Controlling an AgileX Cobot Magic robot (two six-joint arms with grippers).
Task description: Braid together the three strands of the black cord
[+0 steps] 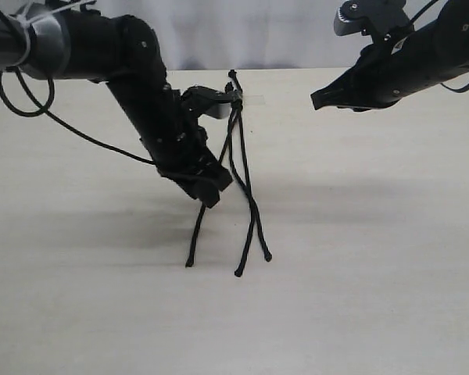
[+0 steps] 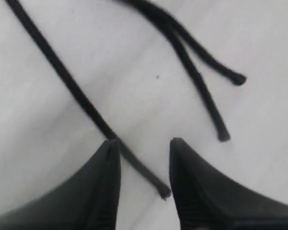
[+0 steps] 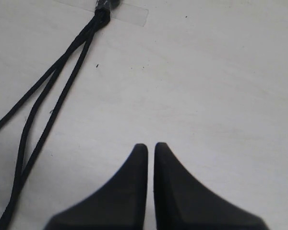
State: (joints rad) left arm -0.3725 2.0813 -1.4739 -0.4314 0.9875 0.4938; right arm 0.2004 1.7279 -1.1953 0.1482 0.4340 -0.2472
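The black cord (image 1: 243, 168) is lying on the pale table (image 1: 375, 273) with its bound head (image 1: 235, 97) sitting under a strip of clear tape (image 1: 255, 100) at the far side, and the three strands (image 1: 252, 215) are trailing from there toward the near edge. The left gripper (image 1: 210, 198) is hanging low over the left strand (image 1: 194, 246), and in its wrist view its fingers (image 2: 108, 182) are standing parted with that strand running loose between them, so nothing is being clamped. The other two strands (image 2: 194, 72) are lying just beside it, crossing each other loosely before their tips are splaying apart. The right gripper (image 1: 318, 101) is hovering above the table, well off to the right of the head, with its jaws pressed together and nothing between them. As for progress, the work is looking barely begun: only a slack crossing or two is showing among the right-hand pair, the left strand is lying apart from them, and nearly the whole length is waiting to be woven over and under down to the tips
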